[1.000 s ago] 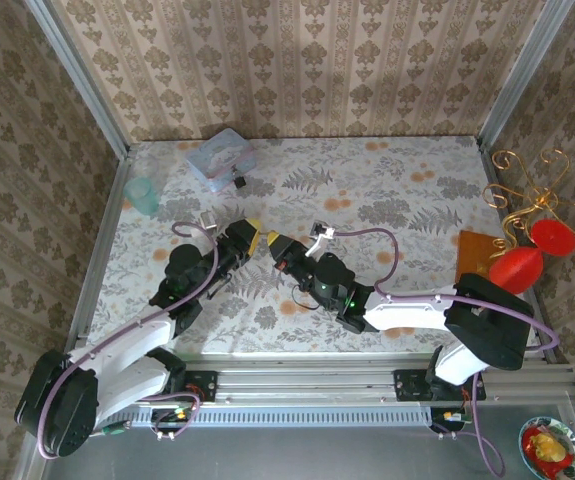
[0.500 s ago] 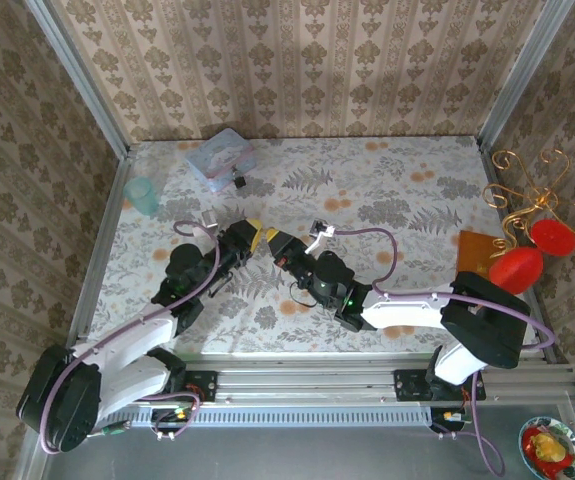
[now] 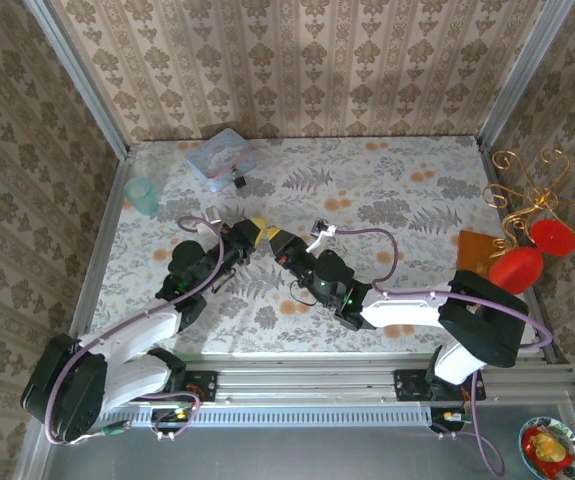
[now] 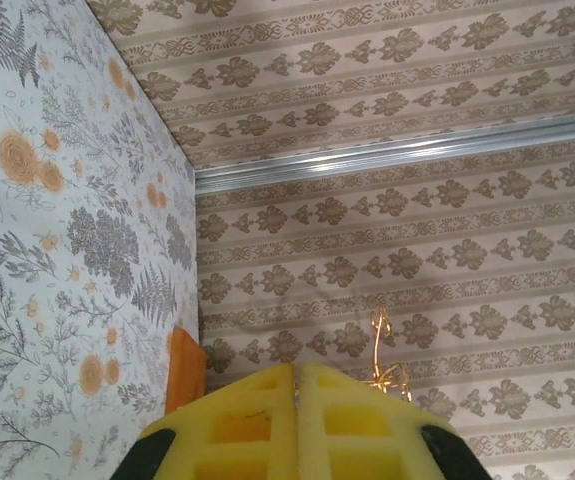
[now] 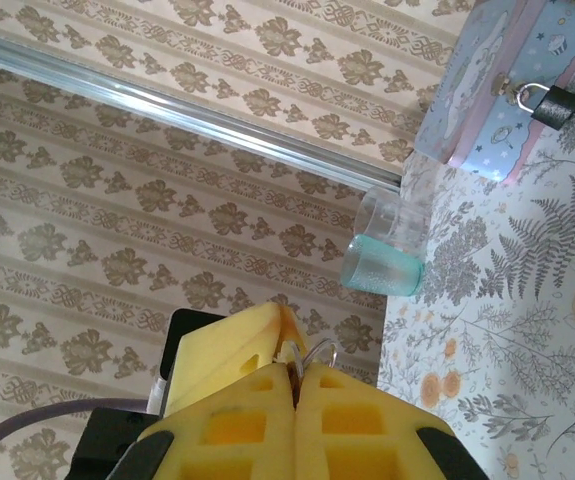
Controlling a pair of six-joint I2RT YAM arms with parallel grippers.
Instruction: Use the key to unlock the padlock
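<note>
Where the two arms meet near the middle of the flowered table [image 3: 417, 200], seen from above, their yellow-tipped grippers point at each other, tips almost touching. The left gripper [image 3: 257, 230] reaches in from 8 o'clock, and its own camera shows its fingers [image 4: 257, 425] pressed flat together with nothing visible between them. The right gripper [image 3: 273, 239] reaches in from 4 o'clock. Its fingers [image 5: 352, 425] are also pressed together, pinching a thin metal ring [image 5: 312, 352] whose loop pokes out past the tips, just beside the left gripper's yellow tip; whether a key hangs from it I cannot tell.

The padlock [image 3: 238, 182], small, black and square with a silvery loop, sits well apart from both grippers, toward 11 o'clock. It hangs at the front edge of a pale plastic box [image 3: 222, 157] printed in blue and pink. The right wrist camera shows the padlock [image 5: 559, 103] with its loop seated in the body. A clear blue-green cup [image 3: 142, 196] stands at 10 o'clock, near the table's left edge.
</note>
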